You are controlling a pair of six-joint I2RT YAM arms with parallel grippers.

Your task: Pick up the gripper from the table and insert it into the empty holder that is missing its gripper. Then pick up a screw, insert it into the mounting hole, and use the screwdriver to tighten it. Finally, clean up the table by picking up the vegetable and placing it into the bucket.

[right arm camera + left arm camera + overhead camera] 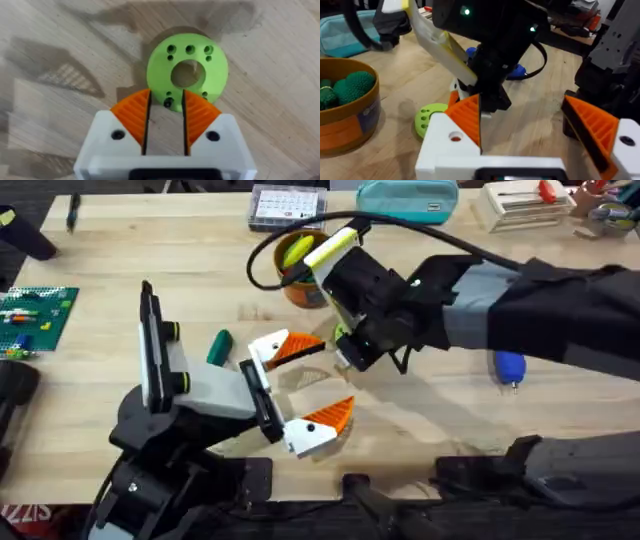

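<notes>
The left gripper [312, 385] hovers low with its jaws spread wide and empty. Just past it the lime-green part lies flat on the table [120, 260] near the bucket [350, 117] — a light, stiff disc, probably slick, best pinched across its rim. The right gripper [166, 112] hangs over its near edge, fingers narrowly parted, gripping nothing.

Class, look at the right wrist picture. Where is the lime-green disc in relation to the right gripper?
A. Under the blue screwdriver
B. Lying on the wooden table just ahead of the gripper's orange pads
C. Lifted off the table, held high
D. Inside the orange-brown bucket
B: the disc lies flat on the table, right at the right gripper's orange pads.
</notes>
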